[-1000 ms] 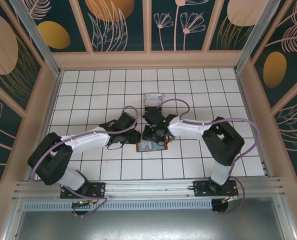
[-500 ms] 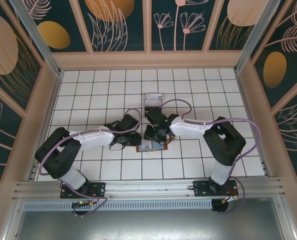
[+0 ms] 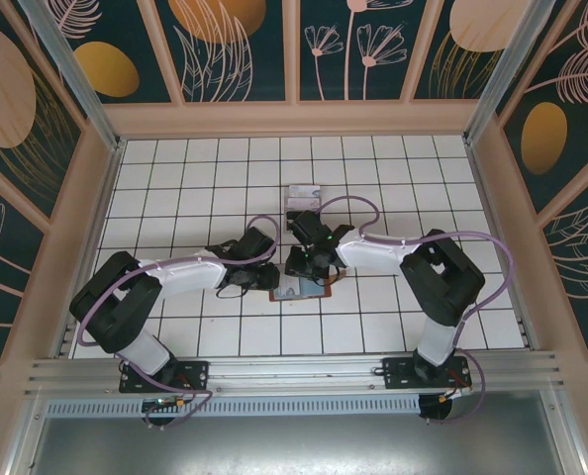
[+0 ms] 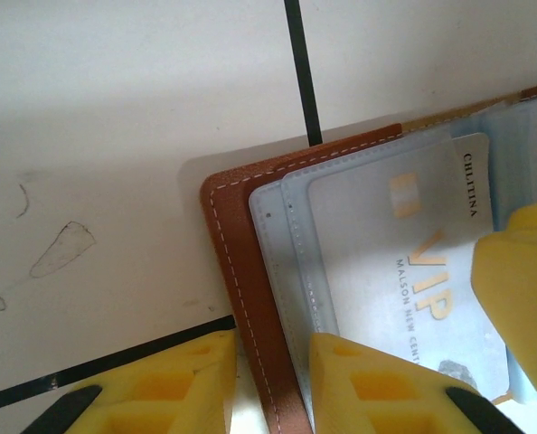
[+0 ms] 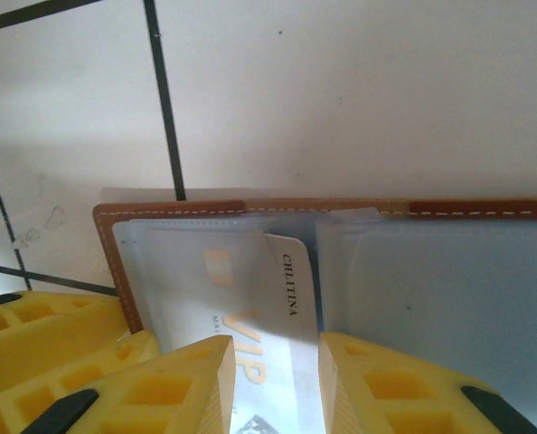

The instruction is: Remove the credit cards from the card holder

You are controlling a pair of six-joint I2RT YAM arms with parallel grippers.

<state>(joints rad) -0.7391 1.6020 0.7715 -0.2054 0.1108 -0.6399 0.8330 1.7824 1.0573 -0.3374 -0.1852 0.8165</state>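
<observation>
- The left gripper (image 3: 269, 280) reaches in from the left above the white tiled table (image 4: 115, 136). Its blocky yellow fingers (image 4: 169, 384), moulded with hollow cells, stand a narrow gap apart. The card holder's left edge runs up between them, with one finger beside the leather and the other over the lining. I cannot tell whether they pinch it.
- The card holder (image 4: 237, 235) lies open and flat near the middle of the table, between the two grippers. It has a brown leather rim, pale stitching and a rounded corner. Grey-blue, frosted pocket sleeves are layered inside.
- A credit card (image 4: 404, 262) sits in the holder's left half. It is pale grey, smooth and thin, with gold "VIP" lettering, a gold chip and small dark print along one long edge. That printed edge lies clear of the sleeve.
- A small pale boxy stand (image 3: 302, 197) sits farther back, apart from the holder.
- The right gripper (image 5: 276, 348) reaches in from the right. Its matching yellow fingers are narrowly parted with the card's end in the gap. I cannot tell whether it is gripped.
</observation>
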